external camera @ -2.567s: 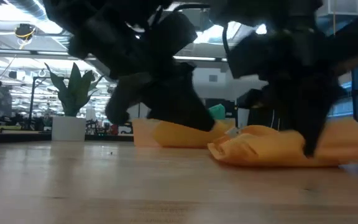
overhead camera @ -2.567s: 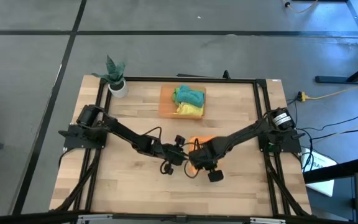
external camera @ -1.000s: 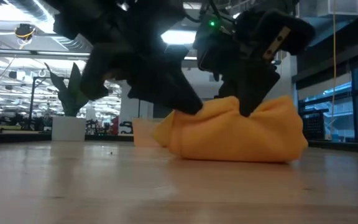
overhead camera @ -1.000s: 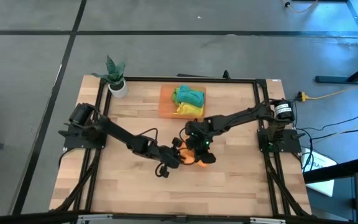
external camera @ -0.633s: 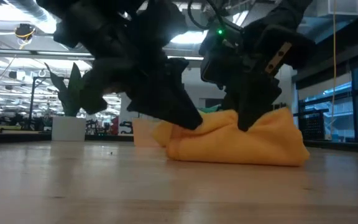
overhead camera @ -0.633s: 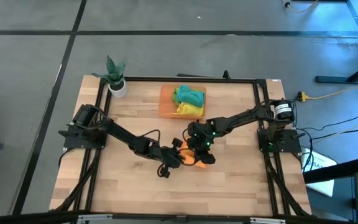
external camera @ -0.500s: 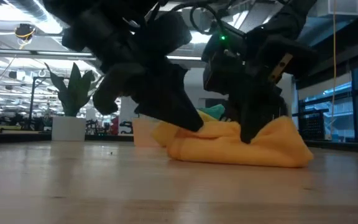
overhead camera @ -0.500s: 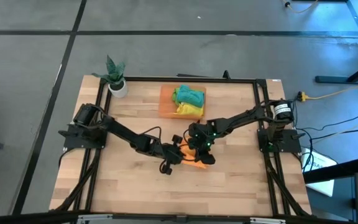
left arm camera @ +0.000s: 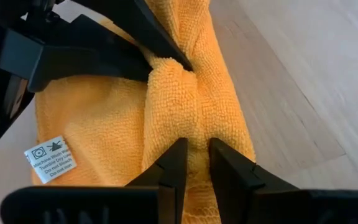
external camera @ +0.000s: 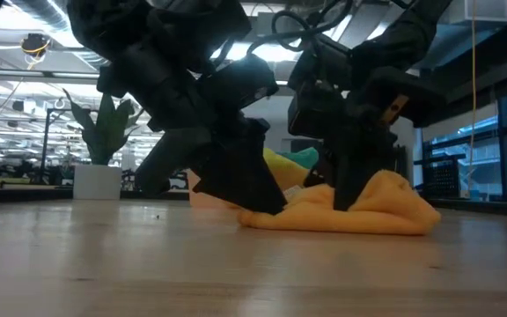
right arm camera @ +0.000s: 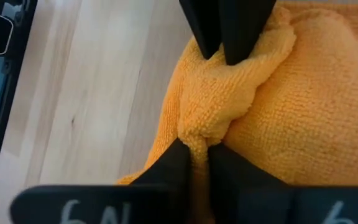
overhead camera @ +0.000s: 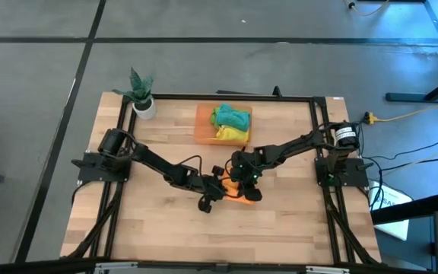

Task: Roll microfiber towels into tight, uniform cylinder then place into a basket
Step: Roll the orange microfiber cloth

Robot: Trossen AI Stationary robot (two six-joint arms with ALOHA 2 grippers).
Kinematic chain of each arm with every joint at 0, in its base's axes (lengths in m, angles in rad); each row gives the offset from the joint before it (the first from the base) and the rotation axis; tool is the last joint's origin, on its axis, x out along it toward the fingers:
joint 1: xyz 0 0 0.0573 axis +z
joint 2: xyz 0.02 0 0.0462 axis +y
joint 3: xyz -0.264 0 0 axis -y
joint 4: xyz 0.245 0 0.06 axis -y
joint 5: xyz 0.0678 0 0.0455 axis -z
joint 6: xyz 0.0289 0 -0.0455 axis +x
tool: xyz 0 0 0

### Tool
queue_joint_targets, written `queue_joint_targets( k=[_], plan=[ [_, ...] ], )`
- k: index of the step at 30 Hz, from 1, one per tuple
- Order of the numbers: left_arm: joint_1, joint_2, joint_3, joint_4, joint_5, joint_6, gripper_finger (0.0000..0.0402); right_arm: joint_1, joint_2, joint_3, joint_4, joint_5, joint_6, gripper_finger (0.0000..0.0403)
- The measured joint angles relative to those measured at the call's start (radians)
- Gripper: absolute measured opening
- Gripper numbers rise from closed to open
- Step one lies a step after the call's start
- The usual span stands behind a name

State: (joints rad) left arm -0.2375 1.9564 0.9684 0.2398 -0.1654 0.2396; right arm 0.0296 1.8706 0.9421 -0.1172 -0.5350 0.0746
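Pinching the orange towel (overhead camera: 238, 194) from both sides mid-counter (overhead camera: 295, 228): left end effector (left arm camera: 193, 155) and right end effector (right arm camera: 194, 152) are each nipping a fold, probably keeping the roll tight. Basket (overhead camera: 204, 131) is sitting at the far side, well apart.

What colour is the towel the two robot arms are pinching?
Orange. The towel shows best in the left wrist view.
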Motion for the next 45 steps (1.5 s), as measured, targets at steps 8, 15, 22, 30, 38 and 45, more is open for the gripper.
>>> queue_joint_targets(
  k=[8,15,22,30,38,45],
  plan=[
    [0.000,0.000,0.002,-0.018,0.000,-0.001,0.0060,0.000,0.000,0.032,-0.061,-0.010,0.051,0.0090],
    [0.000,0.000,0.002,-0.025,0.000,-0.001,0.0060,-0.001,0.000,0.172,-0.317,-0.013,-0.025,0.0134],
    [0.012,0.000,0.002,-0.028,0.008,-0.014,0.0060,0.011,-0.001,0.350,-0.639,-0.007,-0.053,0.0158],
    [0.034,0.000,0.001,-0.029,0.040,-0.031,0.0060,0.167,-0.002,0.375,-0.648,0.271,-0.015,0.0148],
    [0.035,0.000,0.000,-0.029,0.045,-0.026,0.0060,0.289,-0.002,0.294,-0.513,0.507,-0.029,0.0147],
    [0.035,0.000,0.000,-0.029,0.045,-0.028,0.0060,0.348,-0.002,0.293,-0.472,0.508,-0.024,0.0147]
  ],
)
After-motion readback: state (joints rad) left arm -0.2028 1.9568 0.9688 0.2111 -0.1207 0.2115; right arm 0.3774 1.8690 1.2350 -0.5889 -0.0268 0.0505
